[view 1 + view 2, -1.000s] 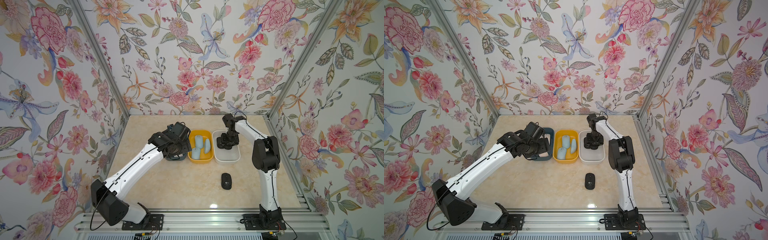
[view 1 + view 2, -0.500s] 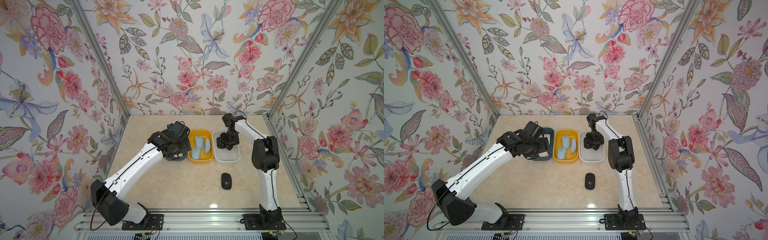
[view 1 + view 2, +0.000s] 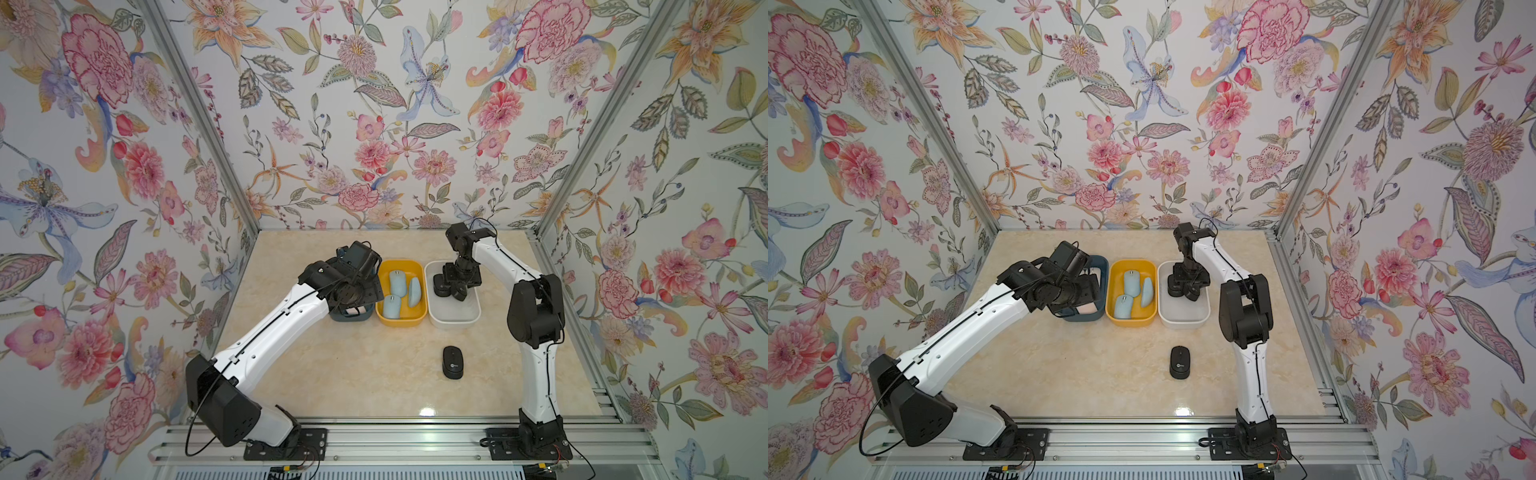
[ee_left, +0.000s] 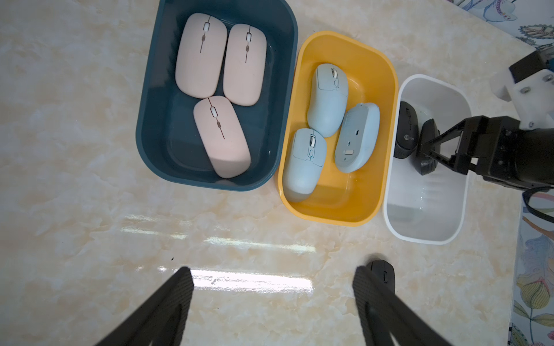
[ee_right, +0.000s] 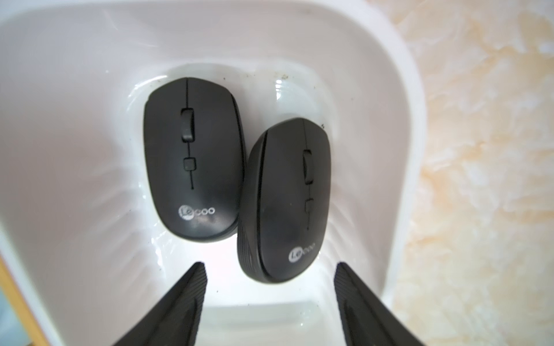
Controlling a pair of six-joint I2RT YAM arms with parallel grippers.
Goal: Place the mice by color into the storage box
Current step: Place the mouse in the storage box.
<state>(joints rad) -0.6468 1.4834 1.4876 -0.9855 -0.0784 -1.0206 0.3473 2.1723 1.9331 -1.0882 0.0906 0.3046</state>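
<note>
1. right pincer (image 5: 269, 266): jaws apart, gripping nothing, hanging low inside the white bin (image 5: 404, 155).
2. just ahead of its tips, two black mice in that bin: one lying flat (image 5: 192, 158), one tilted (image 5: 287, 203), leaning on the flat one's side and touching it.
3. left pincer (image 4: 272, 271): jaws wide, empty, hovering above the navy bin (image 4: 150, 119).
4. last black mouse (image 3: 452, 362): alone on the table (image 3: 332, 365), well apart from both pincers, back toward the right arm's base; not yet binned.
5. probably light and rigid. hard shell, smooth matte domed top, likely to slip under a pinch on the crown. better taken across the narrow ribbed flanks at mid-length, jaws square to the long axis.
6. little fragility apart from wheel and buttons; best kept clear of the fingers.
7. beneath the left pincer: three pink mice (image 4: 201, 57), slim flat ovals, in the navy bin. beside it, toward the right pincer, three blue mice (image 4: 328, 99), plumper, in the yellow bin (image 4: 386, 99), one underside up.
8. bins: glossy moulded plastic, rounded corners. table: polished marble look, reflective.
</note>
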